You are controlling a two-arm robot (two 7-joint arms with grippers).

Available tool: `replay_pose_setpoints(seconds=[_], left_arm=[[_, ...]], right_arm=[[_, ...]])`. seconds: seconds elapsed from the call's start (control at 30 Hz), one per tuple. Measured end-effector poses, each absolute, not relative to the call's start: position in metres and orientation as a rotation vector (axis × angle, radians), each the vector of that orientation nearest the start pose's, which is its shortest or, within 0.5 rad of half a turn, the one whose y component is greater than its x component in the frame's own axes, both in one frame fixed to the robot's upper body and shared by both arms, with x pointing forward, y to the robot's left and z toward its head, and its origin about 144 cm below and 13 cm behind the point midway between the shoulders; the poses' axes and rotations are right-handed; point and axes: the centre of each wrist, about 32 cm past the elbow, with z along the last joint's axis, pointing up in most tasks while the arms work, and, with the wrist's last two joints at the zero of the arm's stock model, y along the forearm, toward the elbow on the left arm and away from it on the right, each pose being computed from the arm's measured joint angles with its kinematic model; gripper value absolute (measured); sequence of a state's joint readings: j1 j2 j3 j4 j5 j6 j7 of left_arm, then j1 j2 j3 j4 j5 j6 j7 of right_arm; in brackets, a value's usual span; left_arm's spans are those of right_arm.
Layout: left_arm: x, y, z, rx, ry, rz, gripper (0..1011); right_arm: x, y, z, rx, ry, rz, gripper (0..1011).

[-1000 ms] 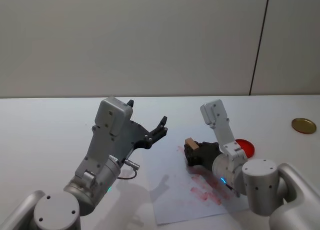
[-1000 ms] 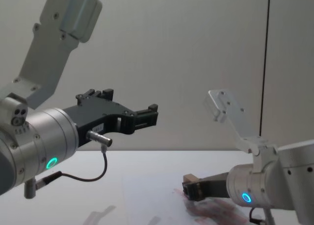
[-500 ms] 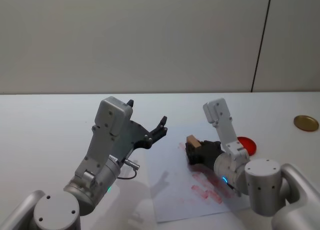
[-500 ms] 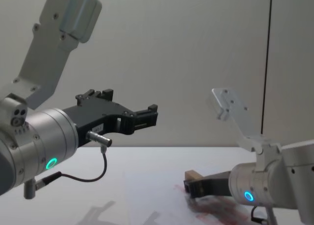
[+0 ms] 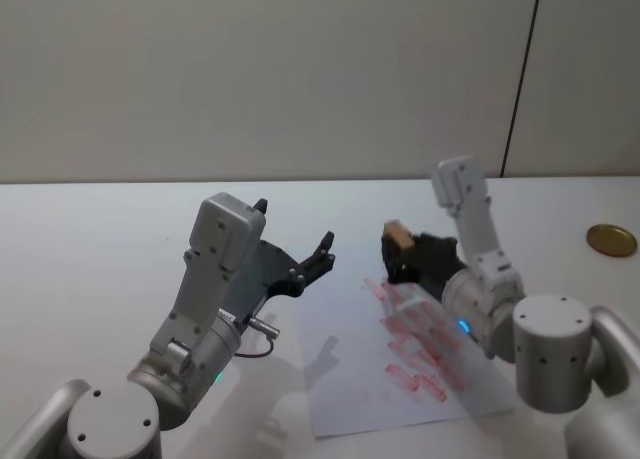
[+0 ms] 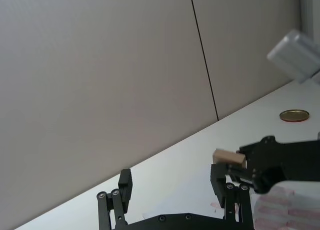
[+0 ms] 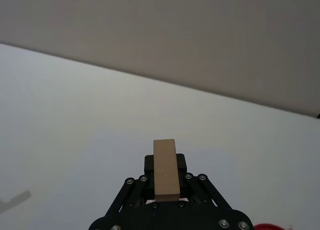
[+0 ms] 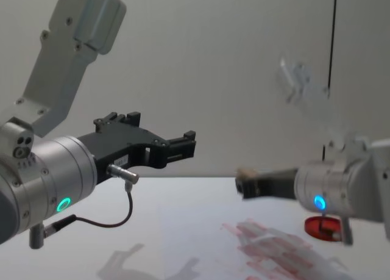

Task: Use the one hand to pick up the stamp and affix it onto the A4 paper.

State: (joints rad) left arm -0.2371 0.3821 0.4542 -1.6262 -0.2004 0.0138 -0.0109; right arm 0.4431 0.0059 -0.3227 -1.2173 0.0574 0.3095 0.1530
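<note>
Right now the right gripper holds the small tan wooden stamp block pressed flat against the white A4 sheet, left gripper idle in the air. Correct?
Not quite. The right gripper does hold the small tan wooden stamp block, but the chest view shows it lifted clear above the white A4 sheet, not pressed against it. The left gripper is idle in the air, as you said.
</note>
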Motion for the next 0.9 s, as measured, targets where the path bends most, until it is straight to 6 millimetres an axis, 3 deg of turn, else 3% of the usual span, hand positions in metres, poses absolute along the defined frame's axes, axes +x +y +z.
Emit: replay_pose_setpoints(seconds=[0.37,0.9], left_arm=[[0.492,0.198,1.204,0.061,-0.268,1.124,993],[0.492,0.198,1.204,0.061,-0.268,1.124,993]], right_arm=[[0.558,-0.148,1.220,-0.145,0.023,-1.198,219],[0.546,-0.179,1.217,-0.178,0.060,-1.324,219]])
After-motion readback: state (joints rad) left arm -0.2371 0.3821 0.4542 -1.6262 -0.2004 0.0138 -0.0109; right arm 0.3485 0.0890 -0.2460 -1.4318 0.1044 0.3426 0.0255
